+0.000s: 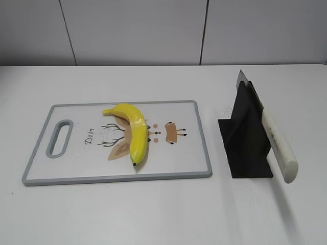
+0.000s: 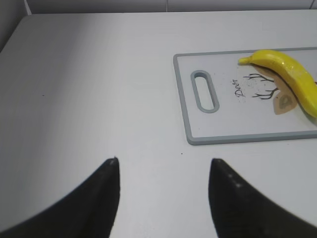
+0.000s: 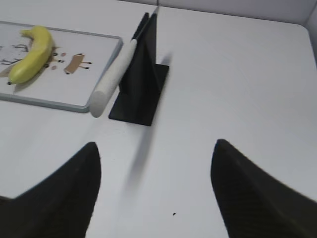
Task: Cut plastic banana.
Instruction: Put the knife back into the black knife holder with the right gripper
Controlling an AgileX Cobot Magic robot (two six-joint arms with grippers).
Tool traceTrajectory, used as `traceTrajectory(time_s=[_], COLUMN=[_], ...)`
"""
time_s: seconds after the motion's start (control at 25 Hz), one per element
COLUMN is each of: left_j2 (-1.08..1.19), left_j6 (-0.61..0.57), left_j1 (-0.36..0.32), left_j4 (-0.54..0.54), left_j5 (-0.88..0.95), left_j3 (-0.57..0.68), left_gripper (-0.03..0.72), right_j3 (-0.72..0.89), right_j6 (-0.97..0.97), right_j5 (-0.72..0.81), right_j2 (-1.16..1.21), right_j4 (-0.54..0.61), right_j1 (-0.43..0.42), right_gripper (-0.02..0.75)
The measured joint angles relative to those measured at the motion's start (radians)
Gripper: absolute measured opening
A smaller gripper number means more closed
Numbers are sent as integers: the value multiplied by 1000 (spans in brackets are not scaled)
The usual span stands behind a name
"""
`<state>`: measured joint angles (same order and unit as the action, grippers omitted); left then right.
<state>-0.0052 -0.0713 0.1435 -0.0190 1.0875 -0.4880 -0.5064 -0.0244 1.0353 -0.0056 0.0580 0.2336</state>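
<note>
Lying on the cutting board, the banana runs roughly front to back, stem away from the robot. The knife leans in its black stand on the worktop, handle toward the robot, just beyond the right hand, whose fingers are spread apart and empty. The left hand, also spread and empty, hangs left of the board. By my reckoning the right arm is nearer the knife

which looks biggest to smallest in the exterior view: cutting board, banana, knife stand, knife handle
1. cutting board
2. knife stand
3. banana and knife handle: they look about alike, and the handle is nearer the camera, so no ranking between them.
</note>
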Motion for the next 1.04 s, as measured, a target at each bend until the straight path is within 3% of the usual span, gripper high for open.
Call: traceTrajectory(time_s=[0.16, 0.28, 1.04], left_j2=[0, 0, 0], left_j6=[0, 0, 0], left_j1=[0, 0, 0], left_j4=[0, 0, 0], left_j5=[0, 0, 0], left_j3=[0, 0, 0], left_gripper=[533, 533, 509], right_j3=[0, 0, 0], right_j6=[0, 0, 0], right_j5=[0, 0, 0], right_j2=[0, 0, 0], right_j4=[0, 0, 1], right_j1=[-127, -174, -180], right_gripper=[533, 533, 533])
